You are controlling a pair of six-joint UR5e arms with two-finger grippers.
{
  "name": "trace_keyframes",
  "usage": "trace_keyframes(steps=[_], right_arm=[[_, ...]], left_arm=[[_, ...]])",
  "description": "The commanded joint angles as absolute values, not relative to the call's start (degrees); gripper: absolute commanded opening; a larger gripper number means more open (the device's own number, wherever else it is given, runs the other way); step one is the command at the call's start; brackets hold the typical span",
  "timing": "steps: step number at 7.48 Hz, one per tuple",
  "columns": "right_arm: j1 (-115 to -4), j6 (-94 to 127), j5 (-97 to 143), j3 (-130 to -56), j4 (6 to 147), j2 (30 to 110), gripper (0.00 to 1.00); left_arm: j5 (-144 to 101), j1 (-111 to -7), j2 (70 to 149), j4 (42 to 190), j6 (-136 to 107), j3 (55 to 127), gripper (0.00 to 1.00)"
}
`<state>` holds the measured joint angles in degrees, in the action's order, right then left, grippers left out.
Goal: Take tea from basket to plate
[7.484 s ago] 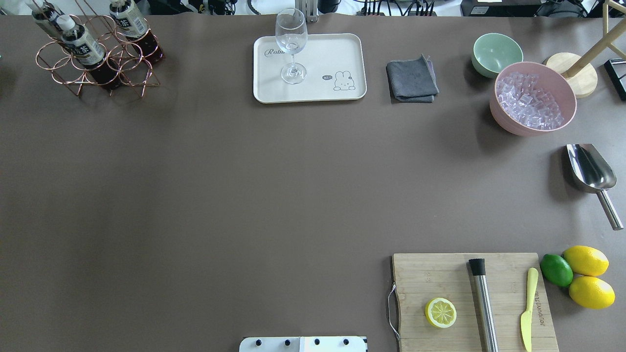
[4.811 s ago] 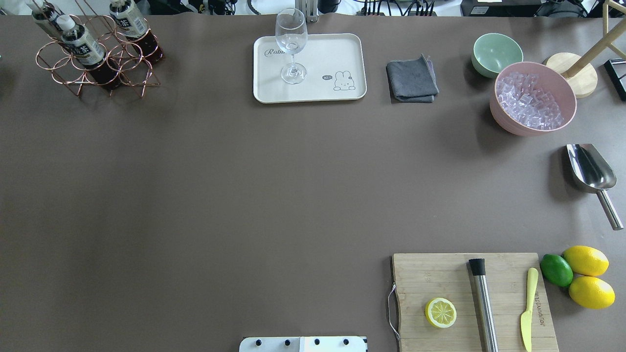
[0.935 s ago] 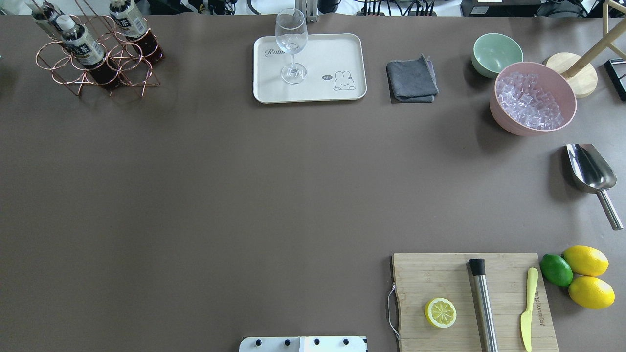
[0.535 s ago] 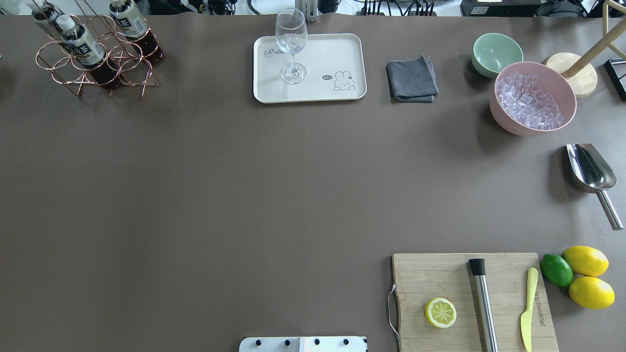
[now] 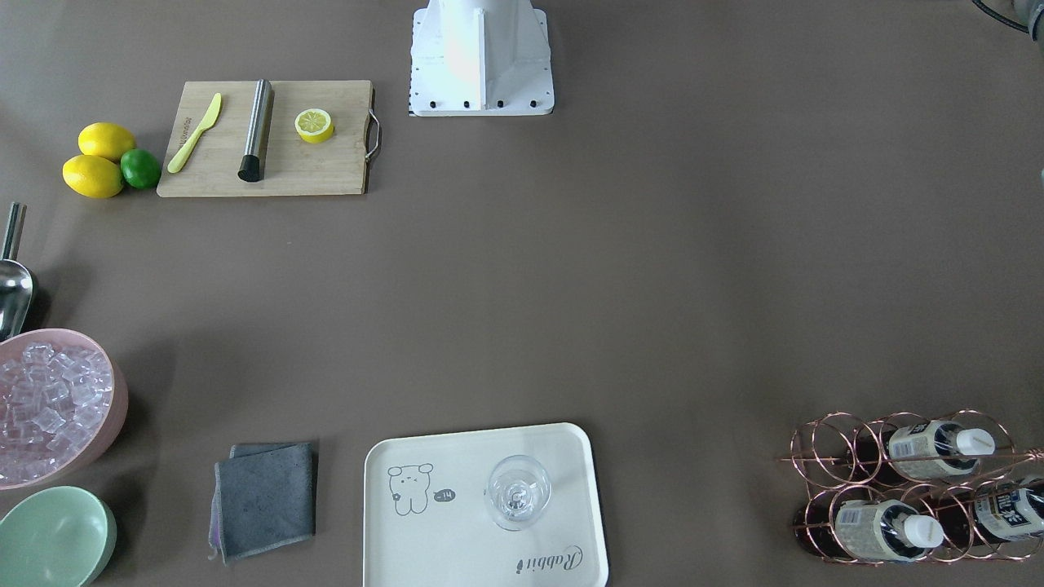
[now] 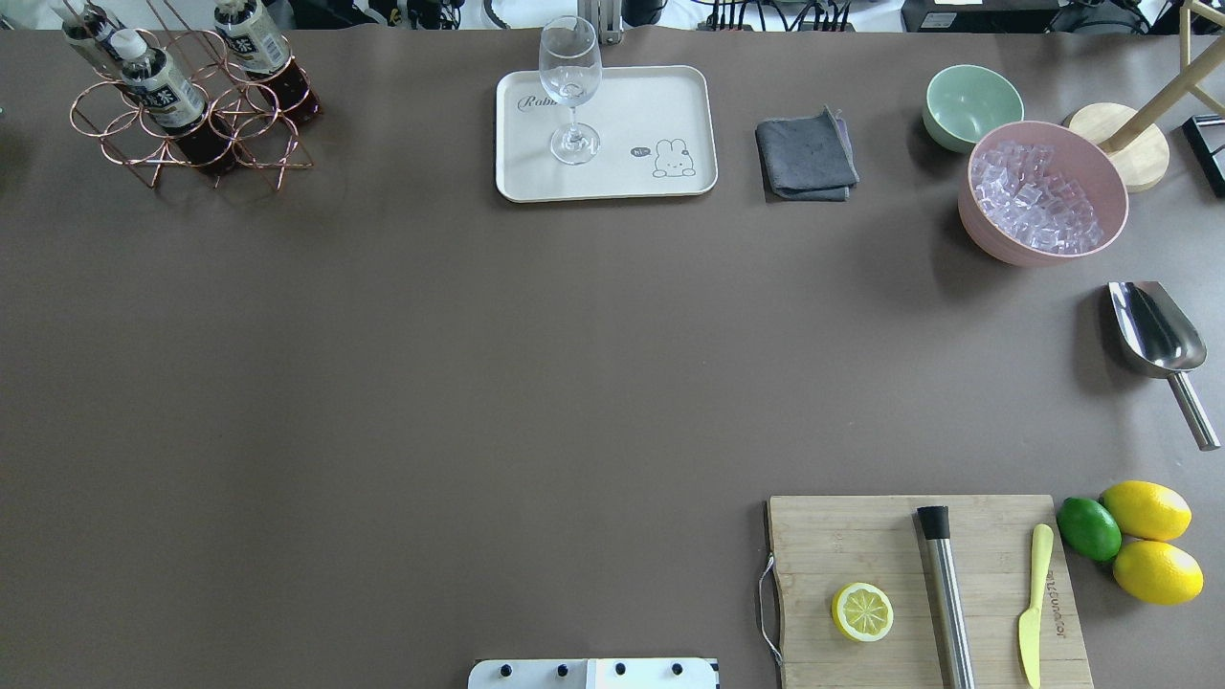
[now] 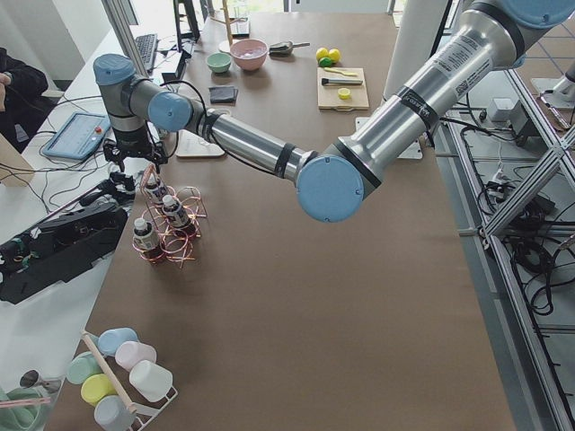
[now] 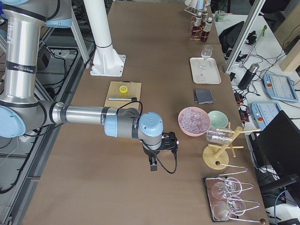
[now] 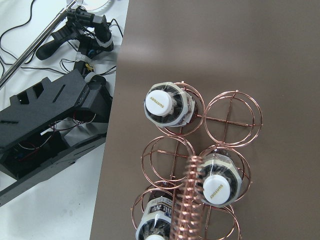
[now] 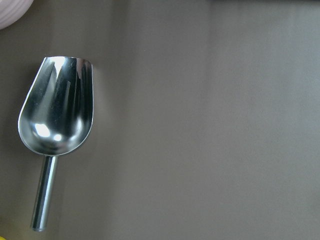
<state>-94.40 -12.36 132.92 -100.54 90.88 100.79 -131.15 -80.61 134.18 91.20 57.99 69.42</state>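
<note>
Three tea bottles (image 6: 153, 81) stand in the rose-gold wire basket (image 6: 191, 134) at the table's far left corner; they also show in the left wrist view (image 9: 166, 102), seen from above. The cream plate (image 6: 651, 105) lies at the far middle and bears a wine glass (image 6: 571, 86). My left gripper (image 7: 135, 160) hovers above the basket's far end, seen only in the exterior left view; it is open. My right gripper (image 8: 153, 164) hangs above the steel scoop (image 10: 56, 105), seen only in the exterior right view; it is open.
A grey cloth (image 6: 806, 155), a green bowl (image 6: 971, 103) and a pink bowl of ice (image 6: 1041, 191) lie right of the plate. A cutting board (image 6: 861, 545) with a lemon half, muddler and knife sits near right, beside lemons and a lime (image 6: 1088, 528).
</note>
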Motion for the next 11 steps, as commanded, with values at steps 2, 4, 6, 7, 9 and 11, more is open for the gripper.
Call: trace_keyframes(steps=[2, 4, 6, 7, 9, 11], right_arm=[[-94.66, -12.30, 133.06, -99.84, 90.97, 100.81, 1.00], [-94.66, -12.22, 133.76, -100.55, 90.88, 100.72, 1.00], [-94.66, -11.08, 134.12, -100.72, 90.88, 100.46, 1.00], [-94.31, -7.33, 134.03, -100.55, 91.31, 97.85, 1.00], [-93.08, -0.72, 134.12, -100.20, 91.15, 95.80, 1.00], [-90.73, -0.70, 134.03, -99.24, 90.88, 95.80, 1.00]], left_arm=[[-130.25, -79.45, 134.56, 93.68, 57.83, 66.36, 0.97], [-130.52, -79.54, 134.56, 93.69, 58.10, 66.36, 0.36], [-131.91, -80.33, 134.30, 93.08, 58.10, 67.40, 0.00], [-131.92, -80.33, 134.21, 93.08, 57.92, 67.50, 0.00], [-132.79, -81.12, 134.03, 91.51, 57.66, 70.03, 0.00], [-135.08, -83.14, 130.90, 80.48, 58.10, 83.67, 0.00]])
